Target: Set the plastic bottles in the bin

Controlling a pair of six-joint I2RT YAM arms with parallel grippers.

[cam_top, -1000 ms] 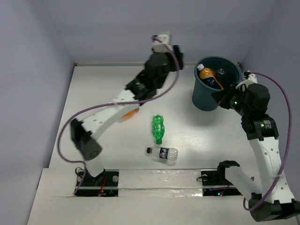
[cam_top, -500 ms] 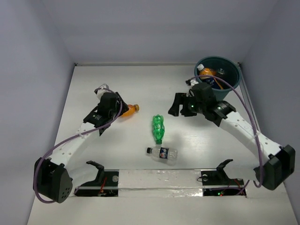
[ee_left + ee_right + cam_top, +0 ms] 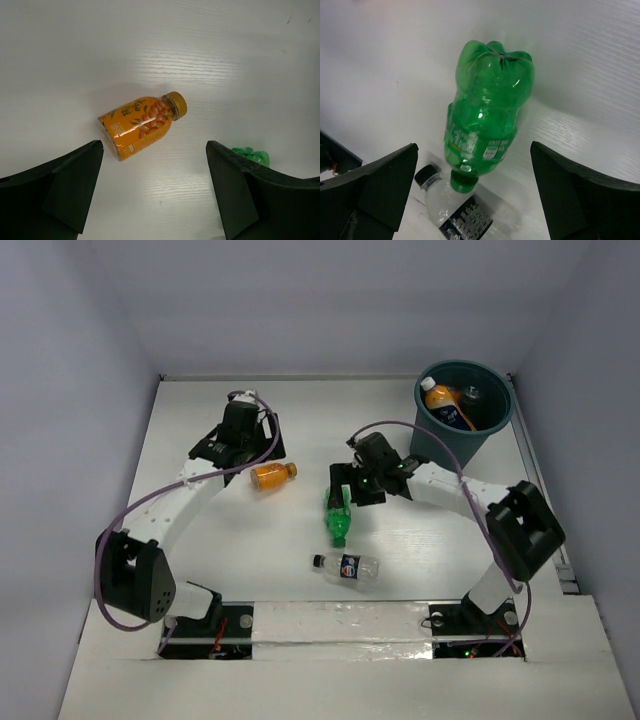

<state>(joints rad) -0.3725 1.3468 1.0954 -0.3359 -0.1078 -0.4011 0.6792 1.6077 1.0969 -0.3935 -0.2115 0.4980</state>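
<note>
Pickup is in hand. The left claw (image 3: 153,165) is spread apart above an orange bottle (image 3: 140,127), the right claw (image 3: 473,147) likewise around the green bottle (image 3: 487,110). Lowering and closing are called for.

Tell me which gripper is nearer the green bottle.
Right. The right gripper hangs open over the green bottle; the left gripper is away to its left, open over an orange bottle.

Room around the green bottle (image 3: 337,514)
Open table (image 3: 430,545) to its right; a labelled bottle (image 3: 346,566) lies just beside its cap, an orange bottle (image 3: 271,475) further left.
</note>
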